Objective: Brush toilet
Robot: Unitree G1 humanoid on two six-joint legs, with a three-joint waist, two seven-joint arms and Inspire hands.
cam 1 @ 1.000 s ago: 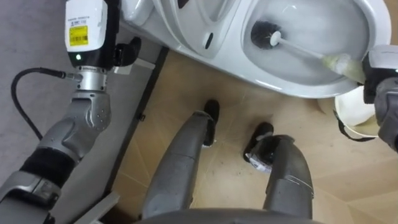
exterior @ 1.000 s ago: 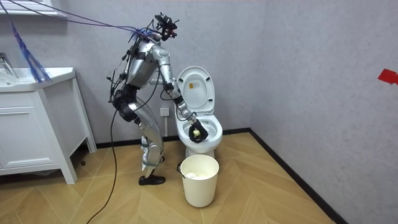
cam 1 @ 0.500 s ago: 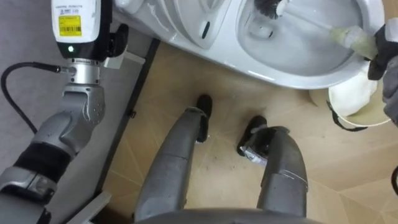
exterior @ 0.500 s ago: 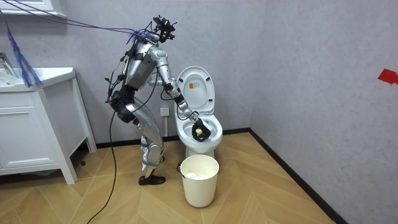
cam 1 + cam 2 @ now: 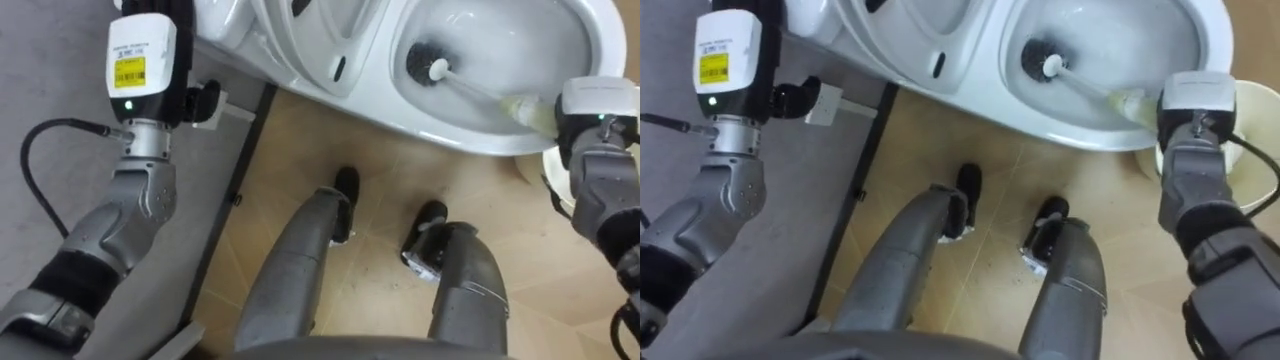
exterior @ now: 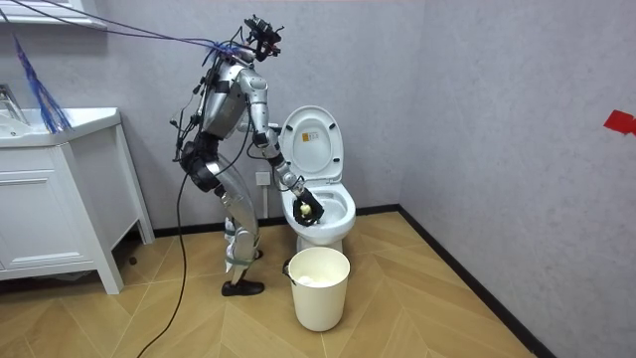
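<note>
Scrubbing carries on: just past the white plastic bucket (image 6: 318, 293), the right hand (image 6: 307, 210), clenched on the yellowish grip of the white toilet brush (image 5: 470, 84), has pulled back slightly. Its black bristle head still sits inside the white ceramic toilet bowl (image 5: 460, 130), so more strokes seem due.

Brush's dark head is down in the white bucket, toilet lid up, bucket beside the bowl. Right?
No: the left eye view shows the brush head in the toilet bowl, not the bucket. The lid is up and the bucket stands beside the bowl.
</note>
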